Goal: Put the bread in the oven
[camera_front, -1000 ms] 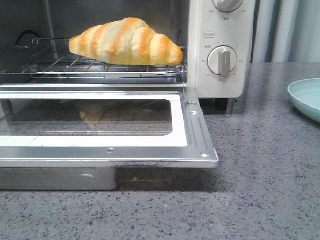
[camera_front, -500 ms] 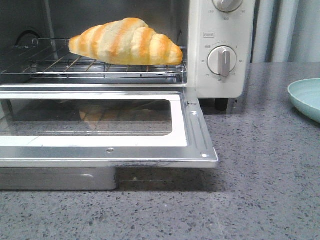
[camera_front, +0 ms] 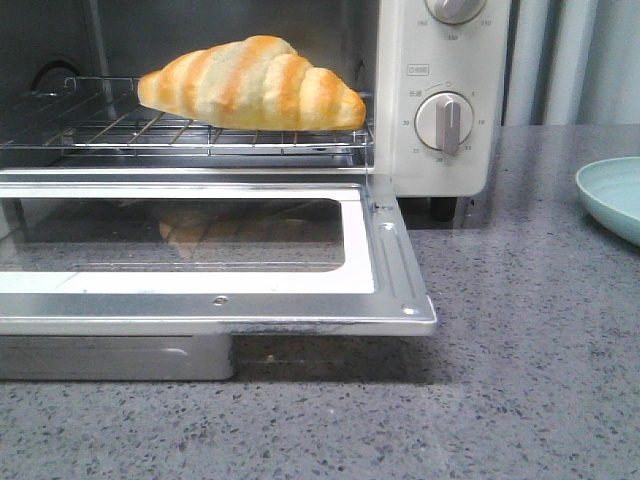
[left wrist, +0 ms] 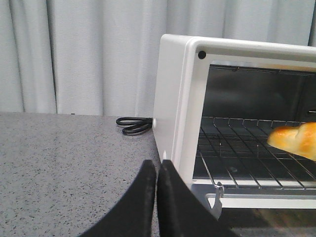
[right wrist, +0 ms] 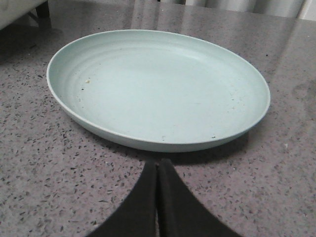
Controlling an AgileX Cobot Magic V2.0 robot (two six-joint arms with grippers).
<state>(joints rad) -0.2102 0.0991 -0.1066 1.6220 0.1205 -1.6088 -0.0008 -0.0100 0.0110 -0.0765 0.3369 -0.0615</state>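
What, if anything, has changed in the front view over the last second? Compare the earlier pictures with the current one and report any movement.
Nothing visibly changed. The bread lies on the wire rack inside the oven in all three front views, the drop-down door stays open and flat, and the pale green plate sits at the right edge as before. No arm appears in the front view.

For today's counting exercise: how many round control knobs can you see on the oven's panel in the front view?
2. One knob sits fully in view midway down the oven panel; another knob is above it, cut off by the picture's top edge. More may lie out of frame.
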